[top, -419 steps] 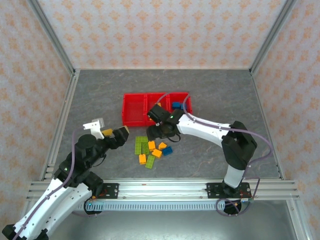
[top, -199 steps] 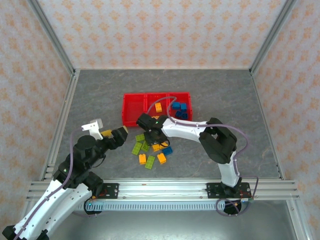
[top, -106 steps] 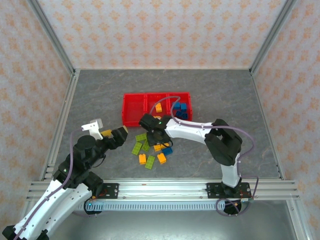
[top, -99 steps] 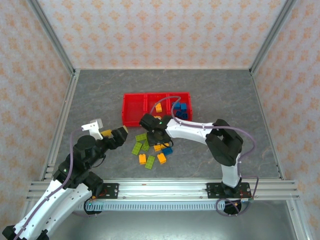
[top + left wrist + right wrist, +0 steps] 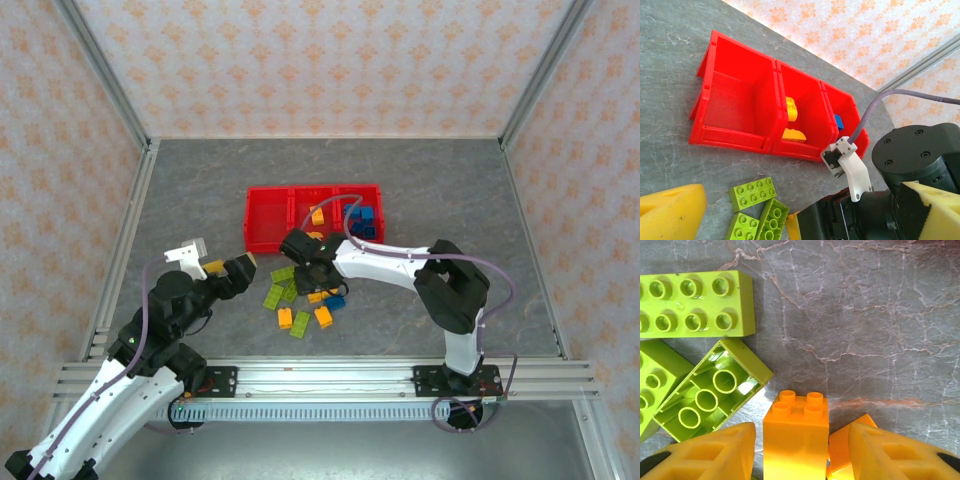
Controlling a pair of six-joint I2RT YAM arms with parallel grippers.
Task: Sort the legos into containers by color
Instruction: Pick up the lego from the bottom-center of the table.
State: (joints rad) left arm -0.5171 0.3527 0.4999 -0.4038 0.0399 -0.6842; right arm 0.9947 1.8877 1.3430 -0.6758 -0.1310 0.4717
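The red tray [image 5: 268, 220] lies at mid-table; its left compartment [image 5: 735, 105] is bare, the middle one holds two orange bricks [image 5: 790, 109] and the right one blue bricks [image 5: 361, 218]. In front of it lie loose legos: lime green [image 5: 283, 274], orange [image 5: 285, 318] and one blue [image 5: 334, 300]. My right gripper [image 5: 316, 282] is down in this pile, open. In the right wrist view an upright orange brick [image 5: 796, 435] stands between the yellow pads [image 5: 705, 455], with a gap on each side. My left gripper [image 5: 232, 262] hovers open left of the pile, holding nothing.
Lime green bricks [image 5: 695, 302] lie close to the right gripper's left pad, one of them upside down [image 5: 712, 385]. A second orange brick [image 5: 845, 445] sits against the right pad. The right arm's black wrist [image 5: 910, 165] stands just ahead of the left gripper.
The right gripper left an orange brick in the middle compartment, came down to the loose pile and now straddles another orange brick. The left arm has stayed still.
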